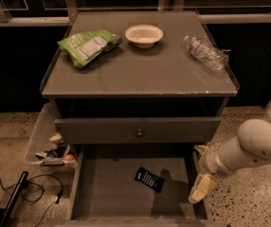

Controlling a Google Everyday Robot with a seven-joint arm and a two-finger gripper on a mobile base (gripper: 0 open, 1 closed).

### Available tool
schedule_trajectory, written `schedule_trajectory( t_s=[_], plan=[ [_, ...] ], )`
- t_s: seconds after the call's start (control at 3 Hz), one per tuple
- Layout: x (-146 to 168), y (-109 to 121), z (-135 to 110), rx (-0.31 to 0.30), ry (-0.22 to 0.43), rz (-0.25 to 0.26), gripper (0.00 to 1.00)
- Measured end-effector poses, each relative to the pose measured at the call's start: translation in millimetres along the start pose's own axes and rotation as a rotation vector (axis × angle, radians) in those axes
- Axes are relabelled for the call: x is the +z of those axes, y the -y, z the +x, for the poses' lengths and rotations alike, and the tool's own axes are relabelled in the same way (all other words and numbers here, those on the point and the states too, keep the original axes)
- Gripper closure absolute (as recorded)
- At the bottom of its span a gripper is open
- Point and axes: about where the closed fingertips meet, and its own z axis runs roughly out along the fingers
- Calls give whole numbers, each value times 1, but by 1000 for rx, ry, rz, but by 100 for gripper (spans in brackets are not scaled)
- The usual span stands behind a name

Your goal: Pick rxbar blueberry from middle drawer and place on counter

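The rxbar blueberry [149, 178], a small dark bar with white print, lies flat on the floor of the open middle drawer [102, 193], right of its centre. My gripper [201, 189] hangs at the drawer's right wall, to the right of the bar and apart from it, on the end of the white arm [254, 145]. The counter [140, 72] is the grey cabinet top above the drawers.
On the counter lie a green snack bag [87, 46], a white bowl [144, 34] and a clear plastic bottle [204, 52]. A drawer front with a round knob [139, 133] sits above the open drawer. A bin of clutter [52, 150] and cables [17, 193] are on the floor at left.
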Motion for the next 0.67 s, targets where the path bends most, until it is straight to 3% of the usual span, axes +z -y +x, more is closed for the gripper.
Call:
schedule_trajectory(
  t_s=[0.33, 0.67],
  plan=[
    [45, 19, 26, 43, 84, 69, 0],
    [45, 19, 26, 43, 85, 69, 0]
  ],
)
